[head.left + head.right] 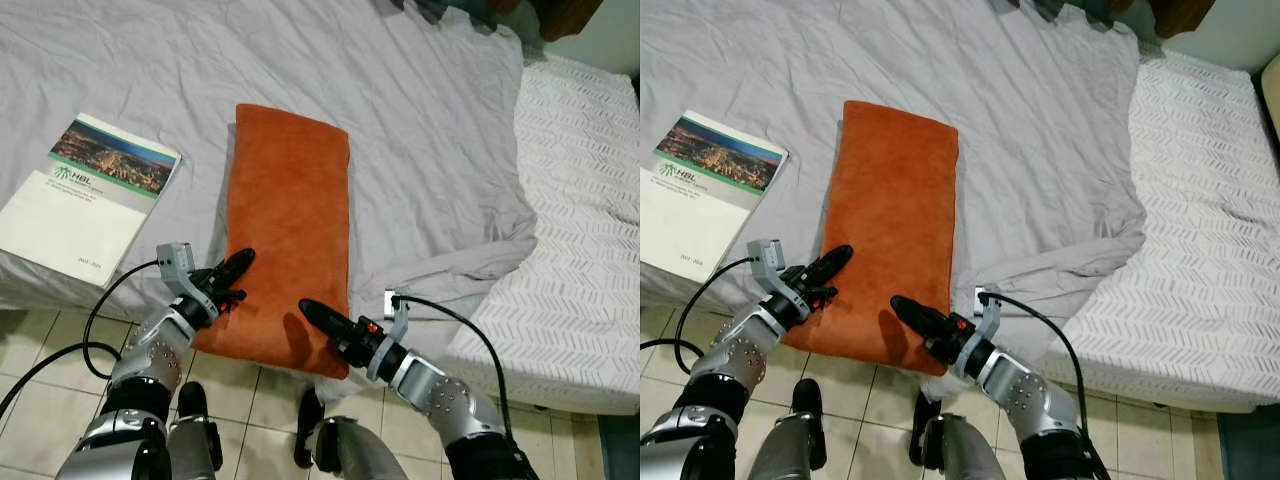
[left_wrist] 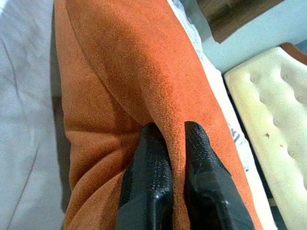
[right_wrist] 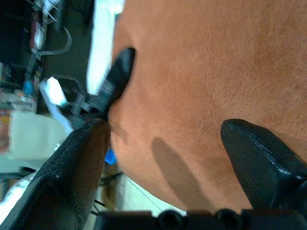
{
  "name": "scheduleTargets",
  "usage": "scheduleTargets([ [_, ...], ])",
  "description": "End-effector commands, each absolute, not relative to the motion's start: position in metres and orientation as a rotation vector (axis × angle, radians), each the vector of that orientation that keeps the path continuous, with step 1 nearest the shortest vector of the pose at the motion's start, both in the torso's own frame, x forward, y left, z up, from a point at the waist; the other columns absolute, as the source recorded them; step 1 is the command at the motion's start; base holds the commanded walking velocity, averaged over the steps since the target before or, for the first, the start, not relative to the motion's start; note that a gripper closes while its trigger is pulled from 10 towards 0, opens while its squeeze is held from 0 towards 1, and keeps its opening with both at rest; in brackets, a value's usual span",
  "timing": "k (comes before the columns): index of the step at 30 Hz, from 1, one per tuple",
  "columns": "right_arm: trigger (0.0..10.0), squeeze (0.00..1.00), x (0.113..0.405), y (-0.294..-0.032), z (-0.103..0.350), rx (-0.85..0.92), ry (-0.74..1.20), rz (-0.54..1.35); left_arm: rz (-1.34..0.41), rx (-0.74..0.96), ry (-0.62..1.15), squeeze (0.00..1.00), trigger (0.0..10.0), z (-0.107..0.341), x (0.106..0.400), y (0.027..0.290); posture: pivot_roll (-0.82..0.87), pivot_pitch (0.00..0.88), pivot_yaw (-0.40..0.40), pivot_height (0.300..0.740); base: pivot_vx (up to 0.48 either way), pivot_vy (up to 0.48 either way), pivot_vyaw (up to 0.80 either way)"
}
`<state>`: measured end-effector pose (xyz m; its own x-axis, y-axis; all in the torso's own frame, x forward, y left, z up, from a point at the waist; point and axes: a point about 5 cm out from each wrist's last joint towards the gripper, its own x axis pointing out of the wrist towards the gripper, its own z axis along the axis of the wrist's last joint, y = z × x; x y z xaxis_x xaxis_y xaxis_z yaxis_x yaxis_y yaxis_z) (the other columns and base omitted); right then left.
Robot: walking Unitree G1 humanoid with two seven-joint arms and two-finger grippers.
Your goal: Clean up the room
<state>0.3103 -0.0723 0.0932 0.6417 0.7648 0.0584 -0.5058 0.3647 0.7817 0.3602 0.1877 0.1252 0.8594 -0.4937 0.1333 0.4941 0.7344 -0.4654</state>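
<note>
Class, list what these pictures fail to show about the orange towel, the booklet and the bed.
- Orange towel: its underside, hidden by its own folded top in both eye views.
- Booklet: small print, too small to read.
- Bed: far end, cut off by the top edge.
- Left gripper: pinched fold hides the pads' inner faces.

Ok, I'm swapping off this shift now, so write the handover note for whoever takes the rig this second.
Left gripper: shut, pinching a fold of the orange towel at its near left edge.
Right gripper: open, fingers spread over the towel's near right corner, not gripping.
Towel lies lengthwise on the grey sheet, its near end hanging over the bed edge. A booklet lies on the bed to its left.
Done: one edge grasped. Left: close the right gripper, lift and put the towel away, then probably the booklet.
</note>
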Motion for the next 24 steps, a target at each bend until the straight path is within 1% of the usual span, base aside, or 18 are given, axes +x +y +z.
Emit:
scheduleTargets([
  [1,10.0,0.00,0.298,-0.073,0.065,0.827,0.449,0.806,-0.606,-0.520,0.002,0.00,0.0,0.119,0.356,0.180,-0.14,0.687,-0.262,0.740,0.000,0.000,0.00],
  [3,10.0,0.00,0.299,-0.069,0.054,0.703,0.473,0.797,-0.629,-0.518,-0.007,0.00,0.0,0.123,0.356,0.177,-0.12,0.707,-0.255,0.740,0.000,0.000,0.00],
  [4,10.0,0.00,0.299,-0.069,0.054,0.703,0.473,0.797,-0.629,-0.518,-0.007,0.00,0.0,0.123,0.356,0.177,-0.12,0.707,-0.255,0.740,0.000,0.000,0.00],
  [5,10.0,0.00,0.300,-0.070,0.049,0.647,0.481,0.783,-0.639,-0.515,-0.011,0.00,0.0,0.125,0.357,0.176,-0.11,0.723,-0.249,0.740,0.000,0.000,0.00],
  [6,10.0,0.00,0.303,-0.071,0.045,0.542,0.480,0.766,-0.653,-0.512,-0.017,0.00,0.0,0.127,0.357,0.175,-0.11,0.735,-0.247,0.740,0.000,0.000,0.00],
  [8,10.0,0.00,0.307,-0.072,0.042,0.398,0.475,0.757,-0.673,-0.509,-0.030,0.00,0.0,0.134,0.358,0.175,-0.10,0.767,-0.237,0.740,0.000,0.000,0.00],
  [9,10.0,0.00,0.309,-0.070,0.041,0.356,0.471,0.747,-0.682,-0.508,-0.036,0.00,0.0,0.137,0.358,0.176,-0.09,0.772,-0.233,0.740,0.000,0.000,0.00],
  [11,10.0,0.00,0.310,-0.069,0.041,0.339,0.468,0.741,-0.687,-0.506,-0.039,0.00,0.0,0.138,0.358,0.176,-0.09,0.772,-0.233,0.740,0.000,0.000,0.00],
  [12,10.0,0.00,0.315,-0.067,0.043,0.337,0.453,0.695,-0.690,-0.503,-0.036,0.00,0.0,0.138,0.357,0.178,-0.09,0.783,-0.225,0.740,0.000,0.000,0.00],
  [16,10.0,0.00,0.334,-0.070,0.062,0.439,0.356,0.581,-0.679,-0.504,-0.018,0.00,0.0,0.133,0.353,0.182,-0.08,0.784,-0.214,0.740,0.000,0.000,0.00],
  [18,10.0,0.00,0.337,-0.072,0.066,0.468,0.331,0.554,-0.677,-0.504,-0.016,0.00,0.0,0.132,0.353,0.182,-0.08,0.784,-0.214,0.740,0.000,0.000,0.00],
  [20,10.0,0.00,0.345,-0.082,0.076,0.459,0.252,0.489,-0.673,-0.504,-0.012,0.00,0.0,0.132,0.351,0.184,-0.08,0.778,-0.217,0.740,0.000,0.000,0.00],
  [22,10.0,0.00,0.353,-0.097,0.090,0.376,0.151,0.431,-0.670,-0.503,-0.010,0.00,0.0,0.132,0.350,0.185,-0.08,0.778,-0.217,0.740,0.000,0.000,0.00],
  [24,10.0,0.00,0.354,-0.100,0.093,0.374,0.130,0.415,-0.670,-0.502,-0.009,0.00,0.0,0.132,0.349,0.185,-0.08,0.775,-0.217,0.740,0.000,0.000,0.00],
])
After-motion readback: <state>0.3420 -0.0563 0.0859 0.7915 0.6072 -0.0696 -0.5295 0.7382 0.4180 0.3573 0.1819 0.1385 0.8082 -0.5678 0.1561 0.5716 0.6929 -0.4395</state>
